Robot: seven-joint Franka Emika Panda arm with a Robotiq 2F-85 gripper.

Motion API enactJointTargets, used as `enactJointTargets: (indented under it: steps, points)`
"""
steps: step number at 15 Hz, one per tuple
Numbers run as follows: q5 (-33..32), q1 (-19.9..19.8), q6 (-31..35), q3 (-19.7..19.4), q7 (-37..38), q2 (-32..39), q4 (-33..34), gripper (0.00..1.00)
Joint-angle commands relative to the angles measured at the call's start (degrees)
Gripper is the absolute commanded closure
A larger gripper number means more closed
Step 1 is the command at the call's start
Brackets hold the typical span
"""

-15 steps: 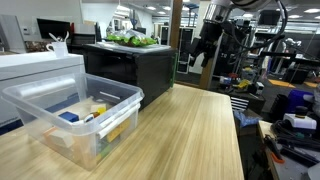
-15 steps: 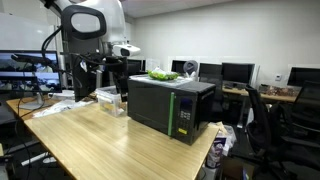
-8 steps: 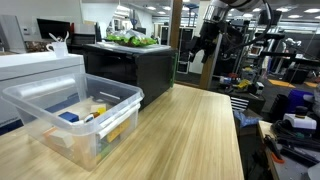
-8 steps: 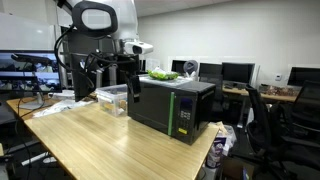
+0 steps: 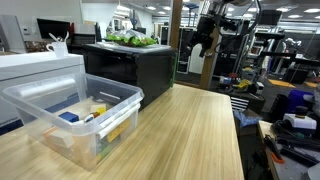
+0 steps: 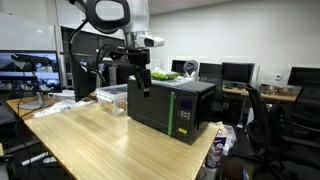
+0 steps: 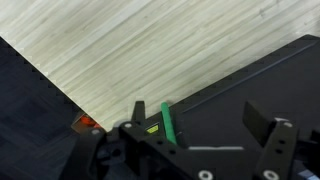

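your gripper (image 7: 178,150) has its jaws spread wide with nothing between them. both fingers (image 7: 272,148) show along the bottom edge of the wrist view, one at each side.

just under and ahead of them is the microwave (image 7: 250,90), filling the lower right of that frame. it is a black box with one thin green stripe (image 7: 167,122) running up its front beside a small yellow label. in an exterior view the gripper (image 6: 138,82) hangs left of centre, at the microwave's (image 6: 172,105) upper left corner. whether it touches the box i cannot tell.

the rest of the wrist frame is the pale wooden table (image 7: 130,50) across the top and dark floor at the left, with a small orange-red spot at the table's edge that is too small to name.

one pile of leafy greens (image 6: 160,75) sits on top of the microwave, close beside your gripper. one clear plastic bin (image 5: 60,135) stands on the table in the lower left of an exterior view. it holds a few small blue and yellow items, too jumbled to count. behind it stands one white appliance (image 5: 40,65).
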Motion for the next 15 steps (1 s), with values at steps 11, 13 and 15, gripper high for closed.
enactJointTargets:
  steps: [11,13,15]
  points:
    - [-2.0,-0.96,3.93,0.45,0.31,3.34,0.32,0.0]
    - [-2.28,-1.18,7.65,0.32,-1.72,5.6,0.61,0.0]
    - [-4.47,-1.48,11.82,0.19,-2.32,8.12,1.42,0.0]
